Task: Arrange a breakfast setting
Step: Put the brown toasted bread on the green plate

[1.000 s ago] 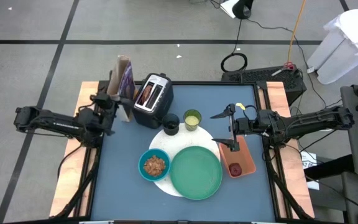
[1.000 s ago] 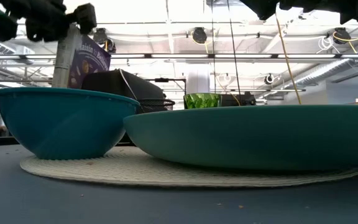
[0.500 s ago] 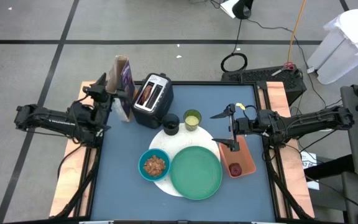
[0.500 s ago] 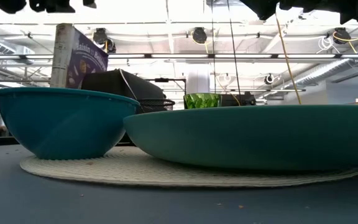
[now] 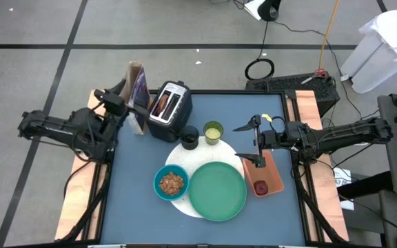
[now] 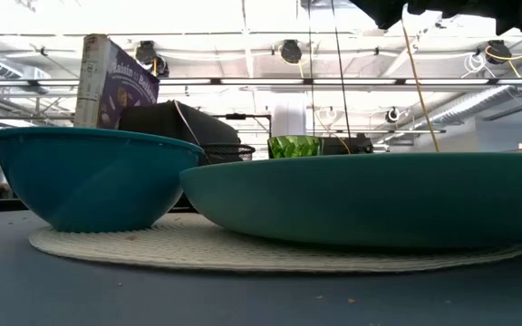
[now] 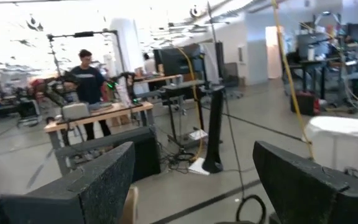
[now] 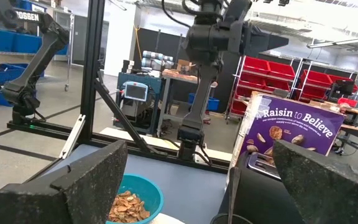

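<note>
Over on the left edge of the table, the left gripper hung beside the cereal box, fingers spread wide with nothing between them, all the crockery well apart from it. Next along sat the toaster, then the black cup and the yellow-green cup just beside each other at the far rim of the white round placemat. On that placemat rested the small teal bowl, filled with cereal, touching the large green plate.

By my read, those two dishes were stiff, smooth and fairly light; the rim looked the only sensible place to pinch, and the bowl would need to stay level or it would spill. The cups looked light and slippery, best taken across the wall near the lip.

To the right, the right gripper hovered over the far end of the orange tray, jaws gaping and empty. The small red fruit lay in the tray's near end, near those jaws but not between them; round and small, it would likely roll, so a centred squeeze seemed wise. I could not make out the spoon for certain.
</note>
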`<action>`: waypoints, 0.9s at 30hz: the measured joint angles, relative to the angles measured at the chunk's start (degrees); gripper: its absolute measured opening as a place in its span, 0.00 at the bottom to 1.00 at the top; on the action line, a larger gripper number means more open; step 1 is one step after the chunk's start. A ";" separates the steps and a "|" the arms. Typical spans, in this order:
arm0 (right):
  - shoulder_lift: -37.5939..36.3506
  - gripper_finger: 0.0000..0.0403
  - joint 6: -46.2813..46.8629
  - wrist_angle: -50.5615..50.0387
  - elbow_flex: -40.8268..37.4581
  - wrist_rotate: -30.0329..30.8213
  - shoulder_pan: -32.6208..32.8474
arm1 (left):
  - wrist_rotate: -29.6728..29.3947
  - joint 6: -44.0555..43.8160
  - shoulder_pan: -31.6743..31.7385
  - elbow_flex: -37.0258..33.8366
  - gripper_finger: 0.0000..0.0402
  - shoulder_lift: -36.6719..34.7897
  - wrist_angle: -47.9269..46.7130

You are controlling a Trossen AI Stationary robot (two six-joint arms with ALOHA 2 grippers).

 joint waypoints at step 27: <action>0.00 0.98 0.00 -0.03 0.00 -0.14 0.00 | 28.95 -27.81 -0.73 25.82 0.83 18.60 -41.08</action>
